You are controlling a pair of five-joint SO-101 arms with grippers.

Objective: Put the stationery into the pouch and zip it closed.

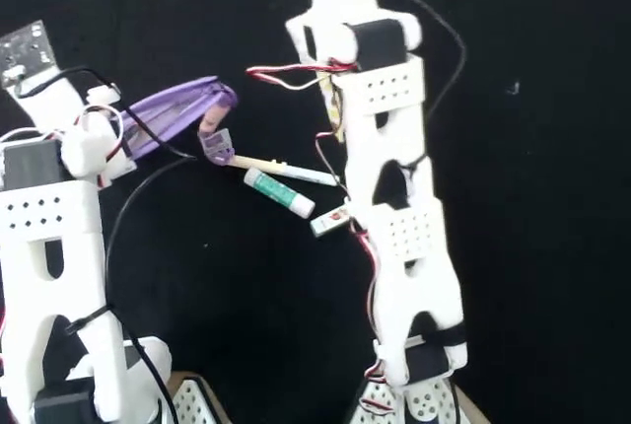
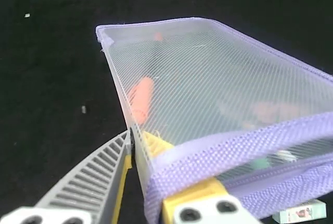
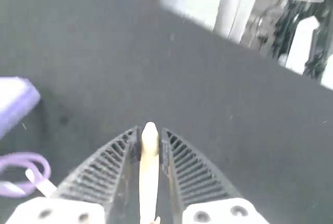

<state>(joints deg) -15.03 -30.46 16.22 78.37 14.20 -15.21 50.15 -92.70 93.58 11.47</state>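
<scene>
Loading is the step in hand, as I read it. The left end effector point(image 2: 139, 138) is clamped on a corner of the pouch point(image 2: 208, 88) and holds it at a slant, up off the table point(image 1: 532, 197), over on the left. Through the clear mesh wall I can see an orange item point(image 2: 141, 98) already inside.

The right end effector point(image 3: 150, 133) is closed narrow on a pale stick point(image 3: 148, 172), likely a pencil, which runs lengthwise between its fingers and pokes out past the tips. From that arm the pouch sits off to one side, apart from the stick, with a purple zip loop point(image 3: 21, 174) nearer in.

Between the two arms a glue stick point(image 1: 279, 193) and an eraser point(image 1: 330, 220) lie near each other on the table. A long cream stick point(image 1: 281, 166) lies just beyond the glue stick, with one end close to the pouch. Whether it is the one in the right jaws I cannot tell, since the arm covers its other end.

So I judge the job part done: at least two pieces are outside and the zip is not yet closed. The next move calls for swinging the stick's tip round to line up with the pouch mouth and sliding it in lengthwise. The jaws should let go only once most of it is inside, while the left arm keeps the pouch steady. How wide the mouth gapes I cannot make out
</scene>
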